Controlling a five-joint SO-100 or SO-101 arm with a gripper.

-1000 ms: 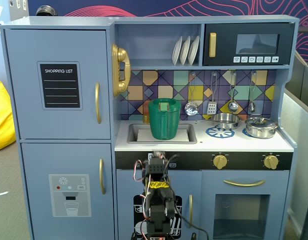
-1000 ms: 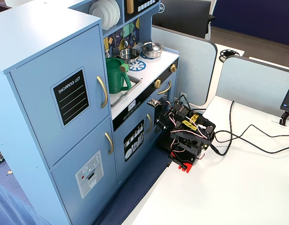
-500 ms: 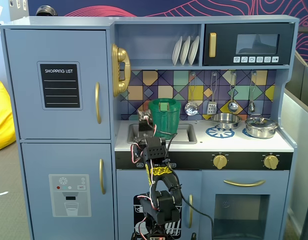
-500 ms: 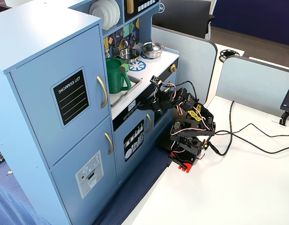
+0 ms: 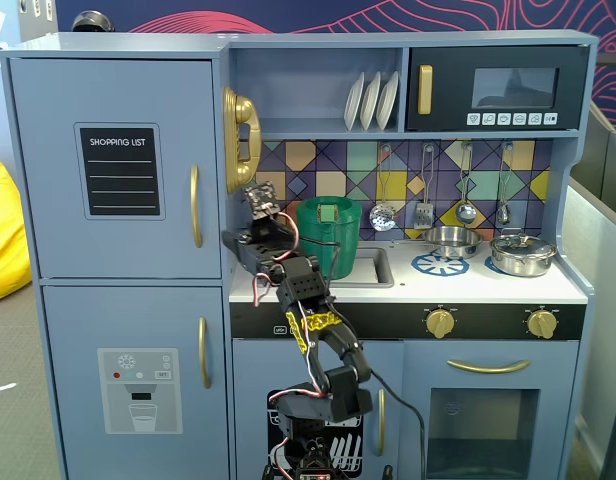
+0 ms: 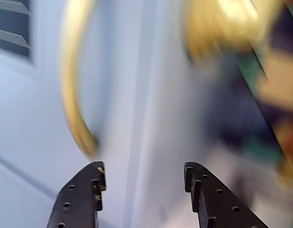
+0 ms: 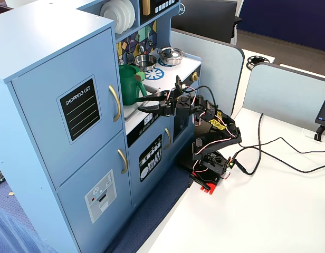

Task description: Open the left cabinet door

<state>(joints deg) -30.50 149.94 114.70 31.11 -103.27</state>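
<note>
1. The left cabinet door (image 5: 113,165) fills the upper left of a fixed view; it carries a black "SHOPPING LIST" panel (image 5: 120,171) and a vertical gold handle (image 5: 196,205) near its right edge. It sits flush with the cabinet front, closed.
2. In the other fixed view the same door (image 7: 67,113) lies left of centre, its gold handle (image 7: 115,103) on the right side.
3. The hand (image 7: 142,103) reaches from the arm at centre frame toward the cabinet, its tips just right of the handle and apart from it, in front of a green watering can (image 7: 129,83).
4. In the wrist view, blurred, the two black fingers (image 6: 80,199) rise from the bottom edge, partly open with nothing between them. The gold handle (image 6: 73,80) curves down the upper left, ending just above the left finger.
5. The arm's base (image 7: 207,168) stands on a white desk (image 7: 268,211) at lower right.
6. A lower door with a dispenser panel (image 5: 140,376) sits beneath the task door.
</note>
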